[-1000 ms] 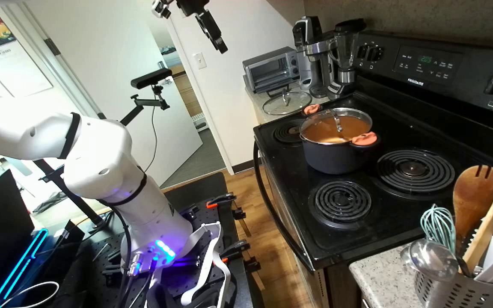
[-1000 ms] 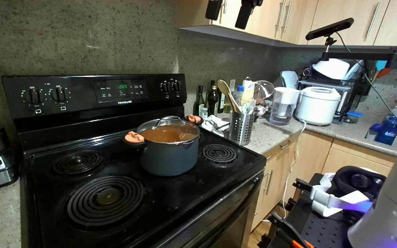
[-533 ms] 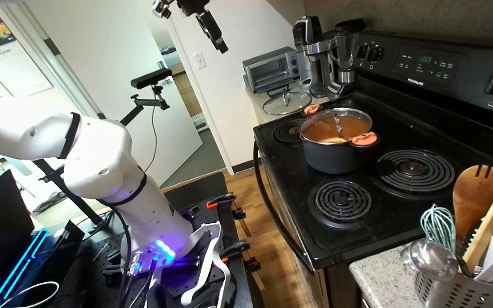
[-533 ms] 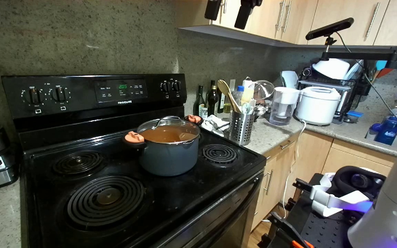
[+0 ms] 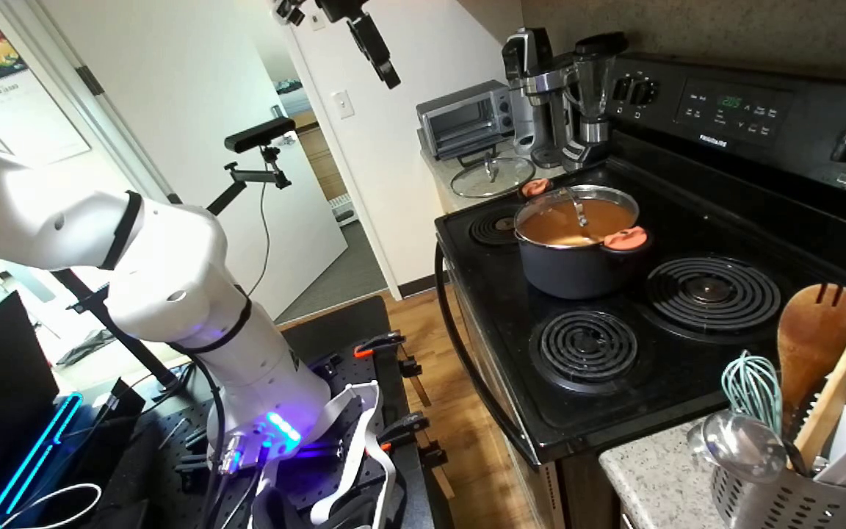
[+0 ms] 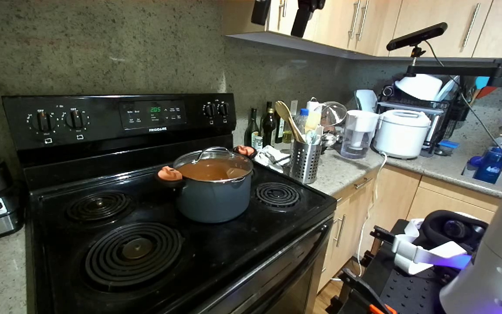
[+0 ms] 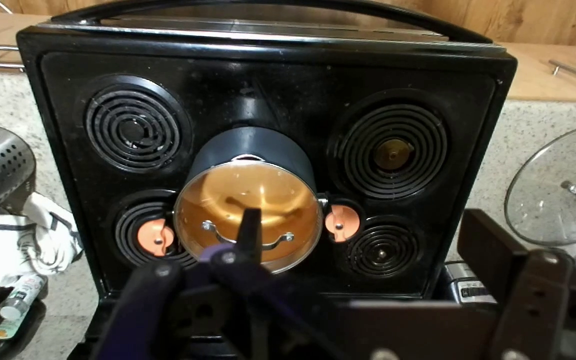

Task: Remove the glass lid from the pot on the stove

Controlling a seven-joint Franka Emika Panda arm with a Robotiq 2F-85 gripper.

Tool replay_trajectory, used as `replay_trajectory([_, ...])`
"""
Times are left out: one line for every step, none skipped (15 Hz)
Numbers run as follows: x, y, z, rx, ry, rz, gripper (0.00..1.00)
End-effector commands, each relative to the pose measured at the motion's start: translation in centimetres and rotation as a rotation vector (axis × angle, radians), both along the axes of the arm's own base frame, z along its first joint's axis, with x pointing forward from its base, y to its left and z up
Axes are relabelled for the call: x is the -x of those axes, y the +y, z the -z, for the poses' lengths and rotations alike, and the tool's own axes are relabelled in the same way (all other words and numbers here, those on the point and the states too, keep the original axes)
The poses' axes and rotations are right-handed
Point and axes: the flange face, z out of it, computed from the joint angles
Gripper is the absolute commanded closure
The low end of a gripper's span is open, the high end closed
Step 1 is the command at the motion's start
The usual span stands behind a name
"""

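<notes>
The glass lid [image 6: 213,168] is sitting on the pot [image 6: 214,203], its arched metal handle [image 6: 214,149] standing up, and in the wrist view we are seeing an orange-brown tone through it. The pot is standing upright between the coil burners [image 6: 135,249] of the stove [image 6: 242,248], with coral-coloured grips [image 6: 170,173] jutting from its sides. We are finding the gripper [image 7: 363,217] released, its fingers [image 7: 249,235] standing wide apart; in both exterior views it is hanging high, well apart from the lid. In an exterior view we are also noticing another glass lid [image 5: 493,178] lying on the counter [image 5: 439,176] just beside the toaster oven [image 5: 467,121], near the edge of the stove.
</notes>
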Motion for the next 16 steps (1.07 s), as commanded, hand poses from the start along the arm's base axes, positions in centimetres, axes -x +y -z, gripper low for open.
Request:
replay_trajectory([-3.0, -0.7, -0.6, -0.018, 0.020, 0.062, 0.00])
replay_trajectory([-3.9, -1.1, -0.4, -0.017, 0.022, 0.072, 0.00])
replay_trajectory([-4.8, -1.5, -0.1, -0.016, 0.030, 0.082, 0.00])
replay_trajectory([-5.9, -2.2, 0.5, -0.013, 0.038, 0.094, 0.00])
replay_trajectory([-6.8, -2.7, 1.0, -0.011, 0.050, 0.108, 0.00])
replay_trajectory([-7.8, -3.5, 1.5, -0.006, 0.059, 0.124, 0.00])
replay_trajectory([-8.8, -4.1, 2.1, -0.003, 0.070, 0.129, 0.00])
replay_trajectory([-9.7, -4.9, 2.7, 0.003, 0.080, 0.142, 0.00])
replay_trajectory([-10.5, -5.6, 3.3, 0.008, 0.094, 0.148, 0.00])
replay_trajectory([-11.2, -6.3, 3.9, 0.013, 0.112, 0.146, 0.00])
replay_trajectory([-11.8, -6.8, 4.4, 0.022, 0.128, 0.145, 0.00])
replay_trajectory([-12.4, -7.2, 4.9, 0.028, 0.143, 0.137, 0.00])
replay_trajectory([-12.8, -7.5, 5.2, 0.034, 0.157, 0.121, 0.00])
replay_trajectory([-13.1, -7.7, 5.6, 0.042, 0.170, 0.103, 0.00])
replay_trajectory([-13.4, -7.9, 5.9, 0.054, 0.182, 0.083, 0.00])
replay_trajectory([-13.7, -8.0, 6.2, 0.063, 0.192, 0.064, 0.00])
